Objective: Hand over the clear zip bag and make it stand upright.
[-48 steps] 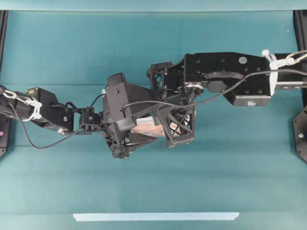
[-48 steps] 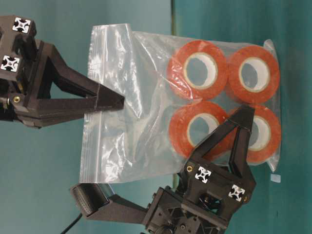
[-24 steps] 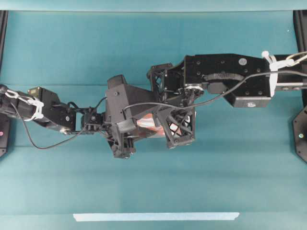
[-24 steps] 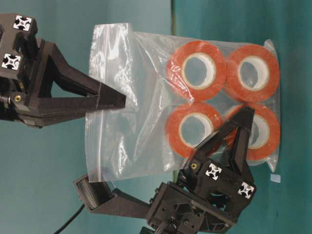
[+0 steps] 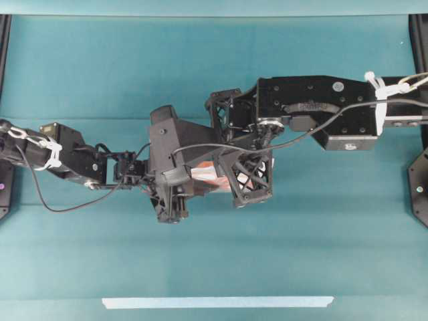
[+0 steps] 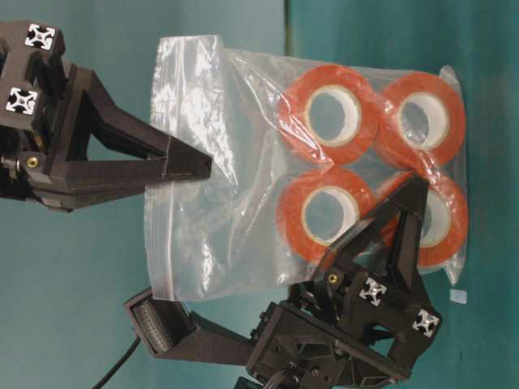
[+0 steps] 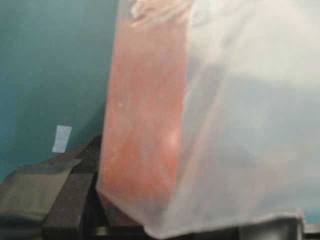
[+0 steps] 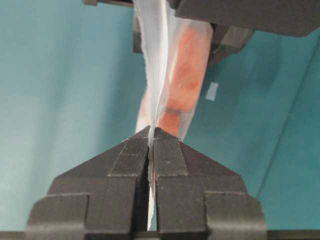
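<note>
The clear zip bag (image 6: 243,162) hangs off the table with orange, white-cored tape rolls (image 6: 328,113) in its lower end. My right gripper (image 6: 204,166) is shut on the thin plastic near the zip edge, and its pads (image 8: 135,155) press the film flat in the right wrist view. From the side, my left gripper (image 6: 409,194) is shut across the roll end of the bag, one finger in front and the other behind. The left wrist view is filled by the blurred bag (image 7: 210,125) and an orange roll (image 7: 145,125). From overhead only a sliver of the bag (image 5: 204,175) shows between both grippers.
A pale tape strip (image 5: 217,302) lies along the front of the teal table (image 5: 214,254). A small pale tape scrap (image 6: 458,296) lies on the cloth below the bag. Both arms (image 5: 314,110) meet over the middle of the table.
My left gripper's jaws have closed from wide open onto the roll end of the bag and nudged in a little. The right gripper kept its pinch on the zip edge.
</note>
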{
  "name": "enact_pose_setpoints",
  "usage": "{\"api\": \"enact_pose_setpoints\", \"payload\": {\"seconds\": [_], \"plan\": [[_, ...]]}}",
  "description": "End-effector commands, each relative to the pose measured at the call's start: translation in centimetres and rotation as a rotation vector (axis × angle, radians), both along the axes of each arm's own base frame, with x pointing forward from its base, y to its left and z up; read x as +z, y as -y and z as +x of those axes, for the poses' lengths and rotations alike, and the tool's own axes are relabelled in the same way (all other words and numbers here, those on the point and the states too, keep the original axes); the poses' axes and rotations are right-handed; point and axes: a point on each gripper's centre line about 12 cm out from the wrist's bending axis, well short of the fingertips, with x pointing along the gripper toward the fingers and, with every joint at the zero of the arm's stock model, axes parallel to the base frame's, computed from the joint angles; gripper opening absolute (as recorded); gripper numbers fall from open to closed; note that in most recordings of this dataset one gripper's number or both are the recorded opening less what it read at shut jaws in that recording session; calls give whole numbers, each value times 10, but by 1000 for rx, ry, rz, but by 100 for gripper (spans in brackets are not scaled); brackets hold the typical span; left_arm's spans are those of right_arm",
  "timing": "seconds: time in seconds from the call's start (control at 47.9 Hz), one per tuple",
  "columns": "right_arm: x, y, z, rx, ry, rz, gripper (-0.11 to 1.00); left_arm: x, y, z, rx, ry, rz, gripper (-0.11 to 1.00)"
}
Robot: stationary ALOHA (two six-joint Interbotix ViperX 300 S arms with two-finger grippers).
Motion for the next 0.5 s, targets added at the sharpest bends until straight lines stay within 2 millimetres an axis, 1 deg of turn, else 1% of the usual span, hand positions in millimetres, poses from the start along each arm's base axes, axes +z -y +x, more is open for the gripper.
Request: {"api": "enact_pose_setpoints", "payload": {"seconds": [0.0,0.397,0.48], "plan": [[8,-2,-2,-6,22,3,0,4,3,2,-9,17,4,26],[8,-2,-3,-5,18,5,1,3,3,1,-18,9,26,26],[8,-2,-3,-1,17,4,5,2,3,0,-20,1,28,26]]}}
